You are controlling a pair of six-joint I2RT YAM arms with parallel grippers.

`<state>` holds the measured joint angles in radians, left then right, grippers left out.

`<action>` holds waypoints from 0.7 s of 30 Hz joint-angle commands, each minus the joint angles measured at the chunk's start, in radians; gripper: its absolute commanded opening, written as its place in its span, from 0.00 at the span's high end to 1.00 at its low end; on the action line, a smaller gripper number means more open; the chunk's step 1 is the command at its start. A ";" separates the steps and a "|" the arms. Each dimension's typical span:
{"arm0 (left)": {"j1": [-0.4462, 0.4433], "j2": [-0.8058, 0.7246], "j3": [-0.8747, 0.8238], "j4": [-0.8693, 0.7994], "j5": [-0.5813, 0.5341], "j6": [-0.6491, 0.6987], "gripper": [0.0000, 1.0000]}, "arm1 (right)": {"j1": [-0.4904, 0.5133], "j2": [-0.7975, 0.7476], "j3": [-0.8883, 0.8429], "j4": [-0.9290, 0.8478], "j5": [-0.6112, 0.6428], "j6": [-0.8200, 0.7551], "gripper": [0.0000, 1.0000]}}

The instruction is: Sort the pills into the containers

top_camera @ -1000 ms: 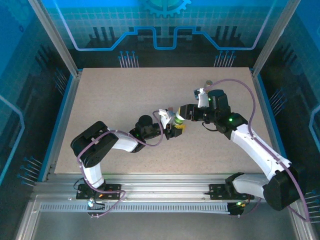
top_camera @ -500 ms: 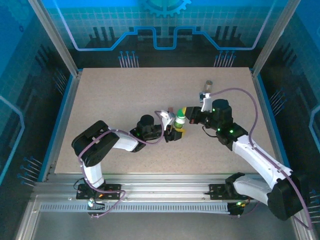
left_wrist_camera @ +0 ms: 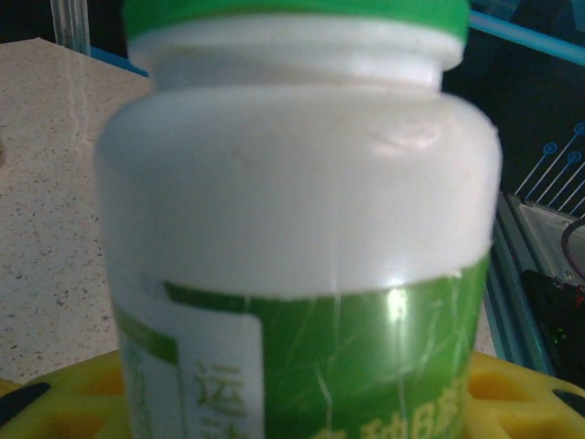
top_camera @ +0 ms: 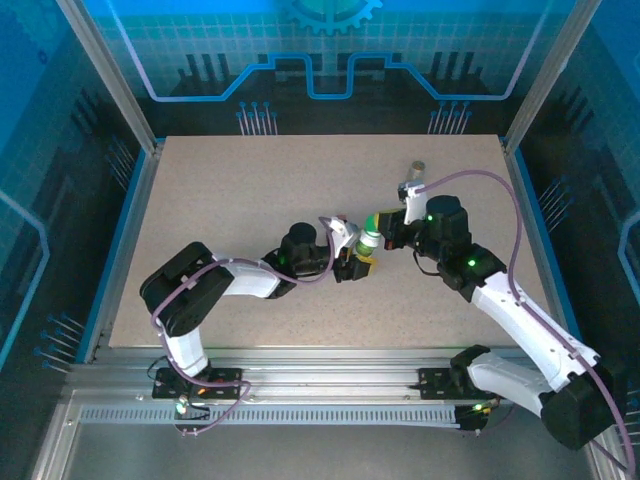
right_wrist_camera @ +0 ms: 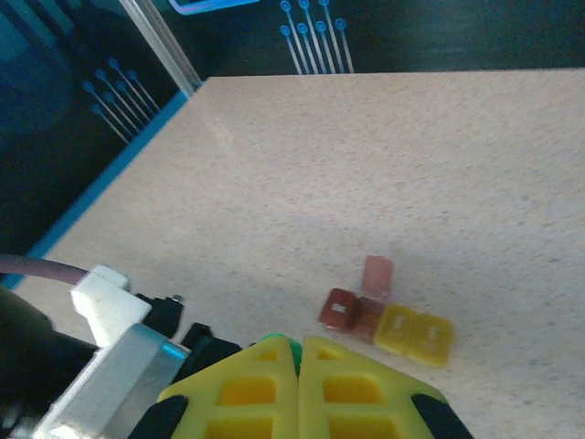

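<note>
Left claw [top_camera: 357, 262]: clenched on the white bottle [left_wrist_camera: 302, 201], gripping its lower body, cap uppermost, near the middle of the tabletop [top_camera: 250, 190].
Right claw [right_wrist_camera: 300, 370]: fingers pressed flat together, tips just at the green cap [top_camera: 370, 240].
Containers: dark red container [right_wrist_camera: 350, 313] and yellow container [right_wrist_camera: 413, 332] touch side by side on the tabletop, beyond the right claw.
</note>
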<state>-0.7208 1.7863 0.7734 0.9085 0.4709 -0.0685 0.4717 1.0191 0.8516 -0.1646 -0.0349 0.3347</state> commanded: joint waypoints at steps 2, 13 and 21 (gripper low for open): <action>0.006 -0.074 0.022 0.019 -0.035 0.035 1.00 | 0.035 -0.008 0.022 -0.181 0.330 -0.183 1.00; 0.005 -0.100 0.059 -0.137 -0.124 0.071 1.00 | 0.188 0.034 0.126 -0.219 0.590 -0.324 1.00; -0.001 -0.104 0.109 -0.276 -0.173 0.111 1.00 | 0.219 -0.005 0.155 -0.146 0.359 -0.283 1.00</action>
<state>-0.7212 1.7115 0.8433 0.6956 0.3279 0.0071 0.6735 1.0470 0.9649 -0.3382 0.3996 0.0475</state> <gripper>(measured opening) 0.523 0.058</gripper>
